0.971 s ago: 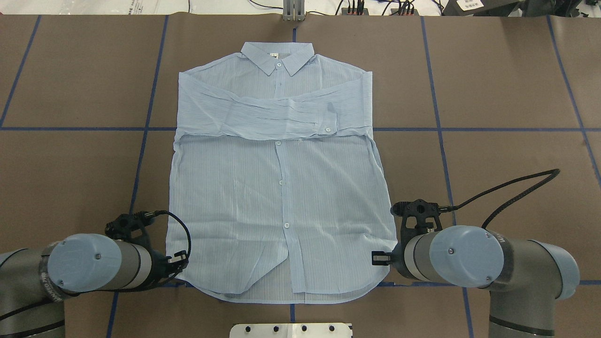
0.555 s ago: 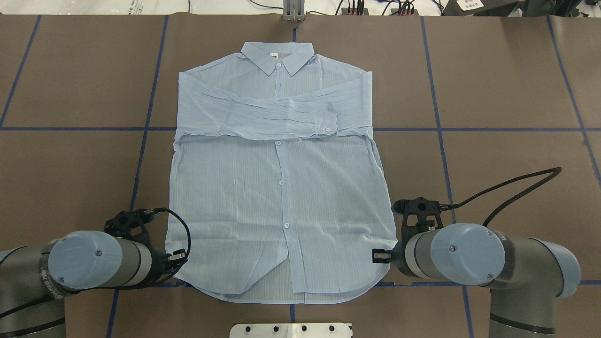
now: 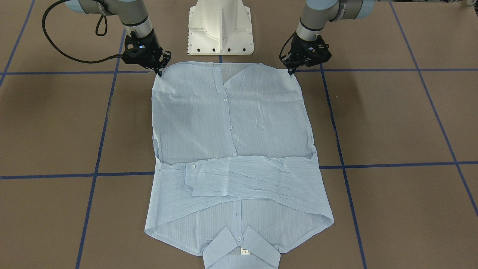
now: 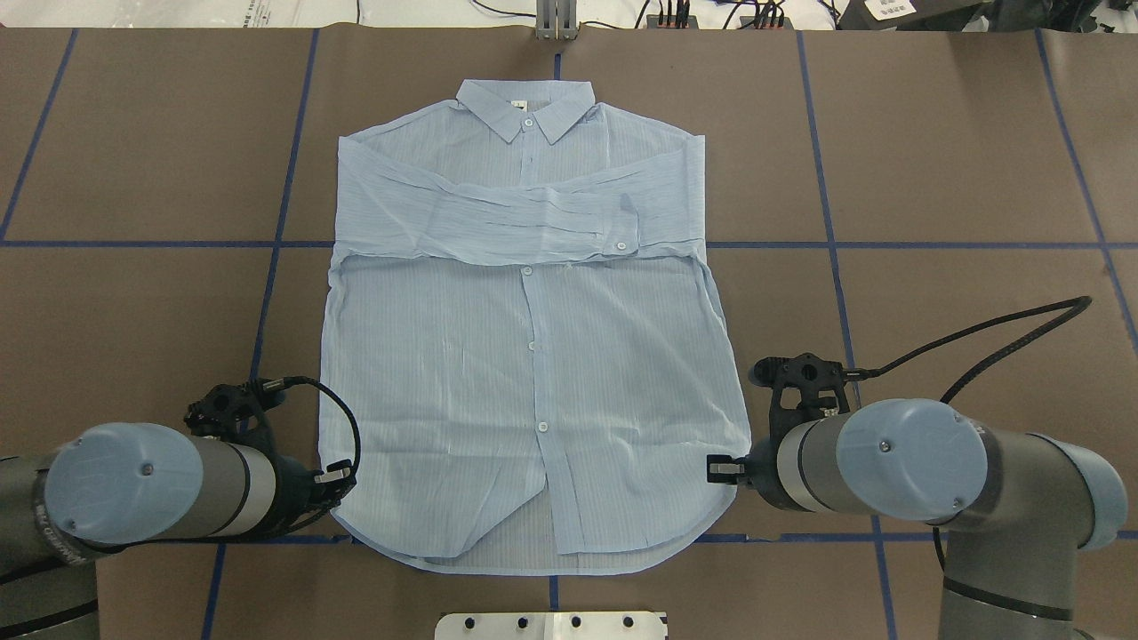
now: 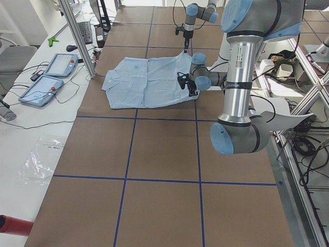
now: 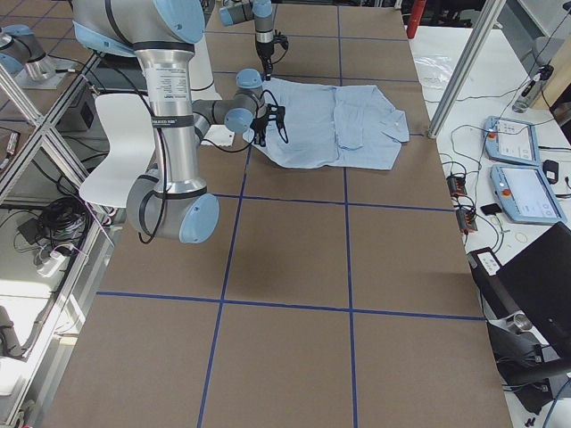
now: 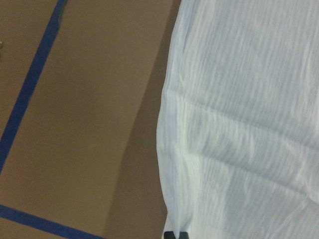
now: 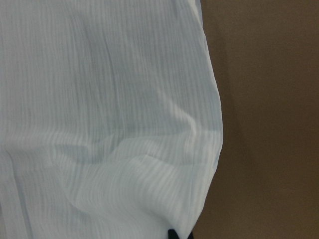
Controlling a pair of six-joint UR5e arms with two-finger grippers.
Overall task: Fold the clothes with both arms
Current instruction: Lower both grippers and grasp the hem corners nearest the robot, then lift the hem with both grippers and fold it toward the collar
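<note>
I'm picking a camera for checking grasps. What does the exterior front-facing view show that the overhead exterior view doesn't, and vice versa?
Only front-facing: the tips of the left gripper and right gripper, closed at the shirt's hem corners, and the white pedestal's front. Only overhead: cables beyond the table's far edge; here the left arm and right arm hide the gripper tips. Both: the shirt lying flat except for its lifted hem corners, front up, sleeves folded across the chest, on the blue tape grid.

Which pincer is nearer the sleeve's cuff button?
Right. The right pincer is at the shirt hem corner on the same side as the cuff button; the left pincer is at the opposite corner.
</note>
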